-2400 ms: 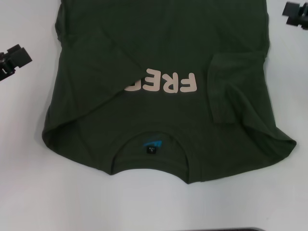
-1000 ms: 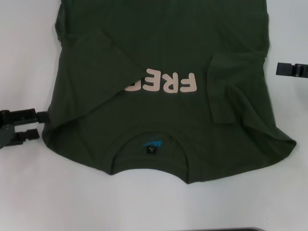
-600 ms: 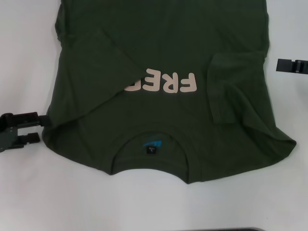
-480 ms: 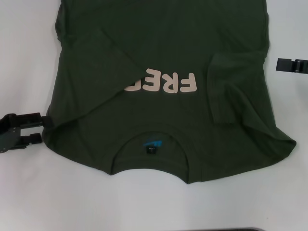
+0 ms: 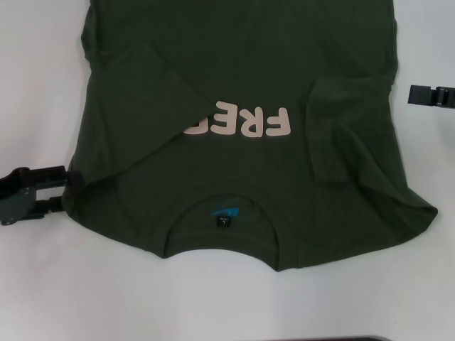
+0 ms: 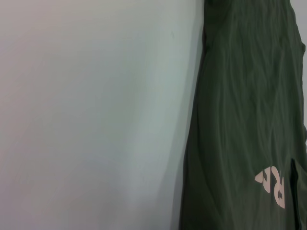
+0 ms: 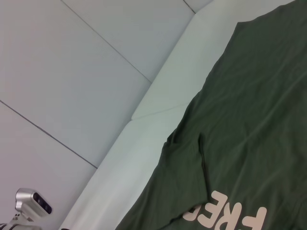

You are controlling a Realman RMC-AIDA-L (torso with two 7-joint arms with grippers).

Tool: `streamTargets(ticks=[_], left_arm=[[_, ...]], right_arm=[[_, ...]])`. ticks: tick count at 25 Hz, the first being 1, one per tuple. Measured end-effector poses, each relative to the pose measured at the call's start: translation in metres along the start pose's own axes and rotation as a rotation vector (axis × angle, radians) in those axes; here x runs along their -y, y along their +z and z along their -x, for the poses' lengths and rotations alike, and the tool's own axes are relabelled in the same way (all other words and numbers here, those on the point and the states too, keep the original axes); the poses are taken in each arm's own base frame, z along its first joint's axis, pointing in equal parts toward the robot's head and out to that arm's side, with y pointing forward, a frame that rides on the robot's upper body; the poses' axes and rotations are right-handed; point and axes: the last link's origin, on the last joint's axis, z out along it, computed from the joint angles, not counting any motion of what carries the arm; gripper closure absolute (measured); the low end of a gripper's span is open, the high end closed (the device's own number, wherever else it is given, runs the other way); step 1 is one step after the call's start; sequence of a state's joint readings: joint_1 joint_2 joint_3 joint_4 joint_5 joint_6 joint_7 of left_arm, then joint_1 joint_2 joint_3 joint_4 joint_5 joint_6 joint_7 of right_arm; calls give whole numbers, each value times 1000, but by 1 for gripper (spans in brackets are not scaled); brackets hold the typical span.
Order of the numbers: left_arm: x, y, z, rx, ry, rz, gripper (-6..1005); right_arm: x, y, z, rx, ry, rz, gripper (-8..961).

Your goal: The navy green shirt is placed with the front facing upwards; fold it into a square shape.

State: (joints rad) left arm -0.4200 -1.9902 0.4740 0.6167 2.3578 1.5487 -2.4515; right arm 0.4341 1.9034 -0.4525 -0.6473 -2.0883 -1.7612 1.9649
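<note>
The navy green shirt (image 5: 242, 85) lies flat on the white table, front up, collar and blue neck label (image 5: 224, 212) towards me. Both sleeves are folded inward; one covers part of the pale pink lettering (image 5: 245, 123). My left gripper (image 5: 62, 190) is low at the shirt's left shoulder corner, open, with its two fingers reaching the cloth edge. My right gripper (image 5: 426, 94) hovers off the shirt's right side, apart from the cloth. The left wrist view shows the shirt's side edge (image 6: 240, 120); the right wrist view shows a folded sleeve (image 7: 187, 172) and the lettering (image 7: 230, 218).
White table (image 5: 227, 298) surrounds the shirt, with bare room in front of the collar and on both sides. A dark strip (image 5: 320, 339) sits at the near table edge. Beyond the table the right wrist view shows wall panels and a small silver device (image 7: 31, 201).
My left gripper came down from the upper left and slid right until its fingers met the shirt's shoulder corner. The right gripper dropped from the top right corner, then stayed still.
</note>
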Motion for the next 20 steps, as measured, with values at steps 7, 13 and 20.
streamTargets(ticks=[7,13,20], left_arm=[[-3,6,-1,8,-2,8,242],[-6,13,-1,34,10,0,241],[-5,14,-3,29,1,-13,257]], right_arm=[[0,0,0,1,1,0,53],[0,-2,-1,1,3,-1,54],[0,-3,-2,4,5,0,55]])
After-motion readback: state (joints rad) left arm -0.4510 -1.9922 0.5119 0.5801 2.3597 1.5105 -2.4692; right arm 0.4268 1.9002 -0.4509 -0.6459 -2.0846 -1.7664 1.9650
